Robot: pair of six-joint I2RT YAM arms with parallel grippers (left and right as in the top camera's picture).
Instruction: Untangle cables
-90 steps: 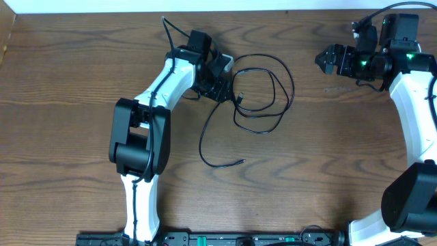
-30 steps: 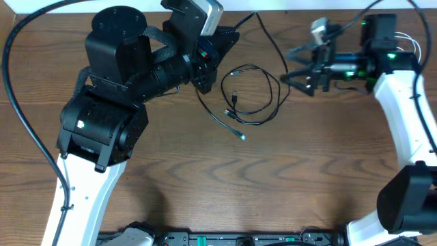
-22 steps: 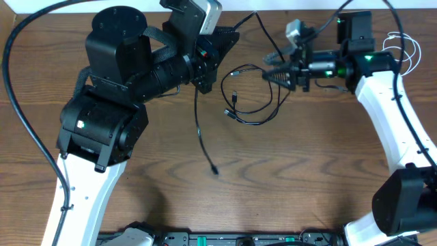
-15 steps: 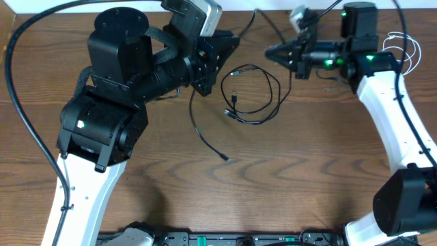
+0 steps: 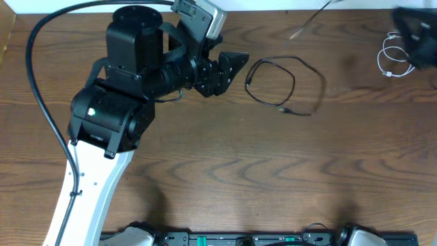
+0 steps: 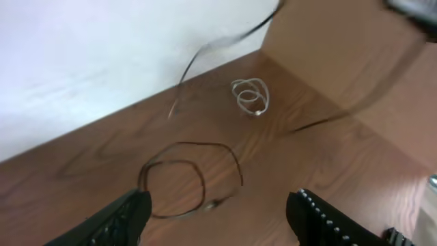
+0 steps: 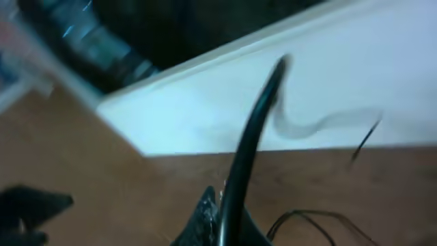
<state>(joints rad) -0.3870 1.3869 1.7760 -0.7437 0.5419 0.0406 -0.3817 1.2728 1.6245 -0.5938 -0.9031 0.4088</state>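
A thin black cable (image 5: 285, 83) lies in a loose loop on the table, also in the left wrist view (image 6: 186, 183). My left gripper (image 5: 232, 67) hovers just left of it, open and empty (image 6: 220, 199). A white cable (image 5: 392, 57) sits coiled at the far right (image 6: 251, 96). My right arm (image 5: 415, 31) is a dark blur at the back right corner. Its gripper (image 7: 220, 213) is shut on a black cable (image 7: 256, 123) that runs up and away from the fingers. A blurred thin strand (image 5: 311, 20) stretches towards that arm.
The white back wall (image 6: 102, 55) borders the table's far edge. The left arm's bulky black joints (image 5: 133, 75) and its thick black wire (image 5: 41, 75) hang over the left half of the table. The wooden table (image 5: 273, 171) fills the front.
My left gripper opened and let go of the black cable. My right gripper shut on a black cable and swung fast to the back right corner. The loop on the table shifted right.
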